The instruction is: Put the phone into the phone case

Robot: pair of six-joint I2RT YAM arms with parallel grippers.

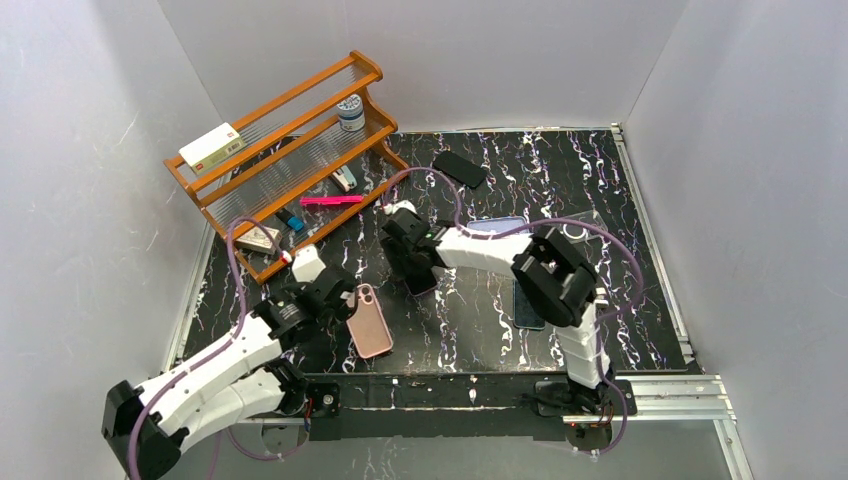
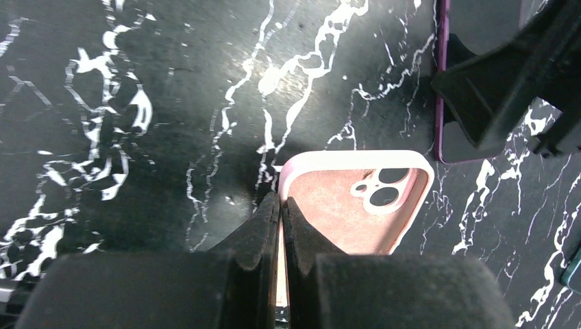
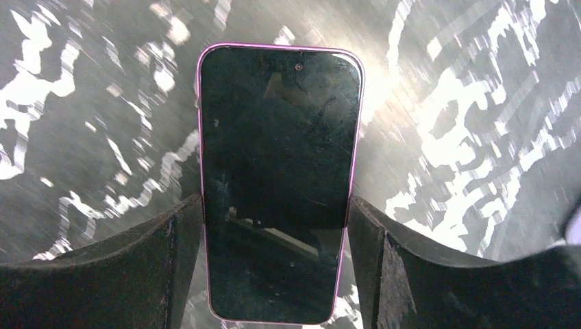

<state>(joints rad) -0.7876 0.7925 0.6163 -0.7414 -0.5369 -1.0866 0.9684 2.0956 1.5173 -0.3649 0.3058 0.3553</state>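
Note:
The pink phone case (image 1: 371,322) lies open side up at the front left of the mat, camera cut-out end next to my left gripper. My left gripper (image 1: 349,300) is shut on the case's thin side wall; the left wrist view shows the case (image 2: 346,205) with that wall pinched between the pads at the left gripper (image 2: 281,200). The phone (image 3: 277,171), black screen up with a purple rim, sits between the fingers of my right gripper (image 3: 275,205), which press its long edges. From above, the right gripper (image 1: 416,272) hovers just right of the case and hides most of the phone.
A wooden rack (image 1: 290,150) with a white box (image 1: 211,146) and small items stands at the back left. A black flat object (image 1: 460,168) lies at the back. A dark flat device (image 1: 528,302) and a clear case (image 1: 585,232) lie under the right arm.

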